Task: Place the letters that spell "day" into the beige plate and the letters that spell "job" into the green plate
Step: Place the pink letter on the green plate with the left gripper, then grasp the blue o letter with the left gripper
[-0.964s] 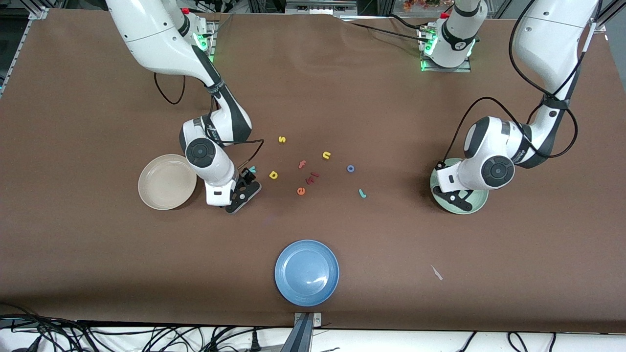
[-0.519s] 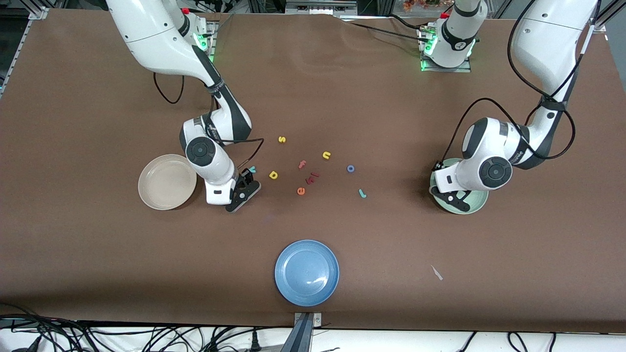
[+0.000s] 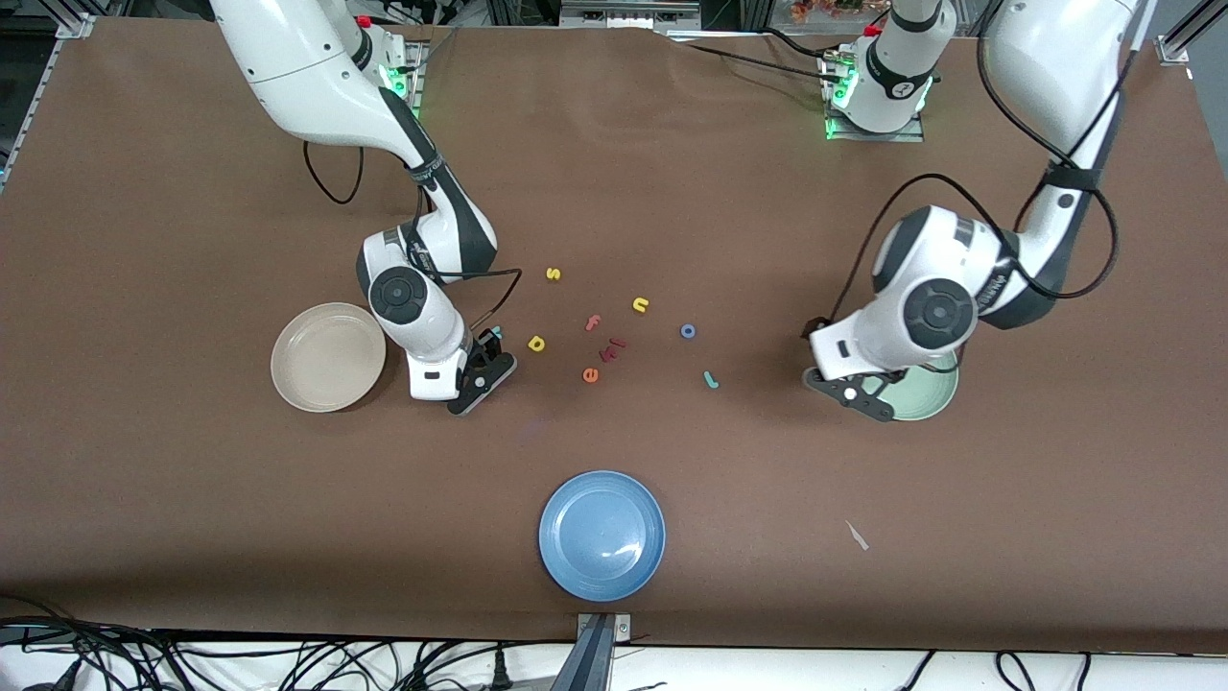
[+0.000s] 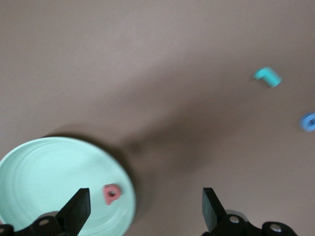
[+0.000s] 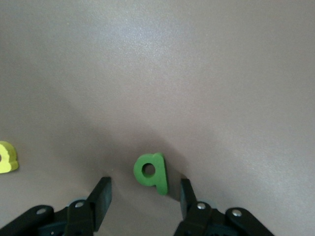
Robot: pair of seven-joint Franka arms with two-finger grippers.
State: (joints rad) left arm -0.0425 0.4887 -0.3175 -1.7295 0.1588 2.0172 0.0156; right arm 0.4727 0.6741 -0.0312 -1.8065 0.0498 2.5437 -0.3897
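The small dark green foam letter a [image 5: 150, 172] lies flat on the brown desk [image 3: 672, 192], just beside the round cream-beige plate [image 3: 328, 357] at the right arm's end. It sits between the parted fingers [image 5: 100, 194] of the right tool [image 5: 142, 194], which is low over it and set at a middling width, not yet closed on the letter. The yellow foam d [image 3: 536, 343] lies near it toward the middle of the desk, and the light teal foam y [image 3: 495, 332] shows just beside the right arm's wrist.

The pinkish-red foam b [image 4: 111, 193] already lies in the pale mint-green plate [image 4: 44, 172]. The left tool [image 4: 145, 211] stands wide and empty over that plate's rim. The blue ring-shaped foam o [image 3: 688, 331] and the teal hook-shaped foam j [image 3: 711, 380] lie on the desk between the letter cluster and the green plate.

The letters are judged very light, soft and thin. A pinch across the a's width, low against the cloth, seems best; too hard a squeeze may buckle it, and a high pinch may miss it.

The desk covering looks matte and slightly grippy, so sliding is unlikely. Room around the a is open, with only the d and y near.
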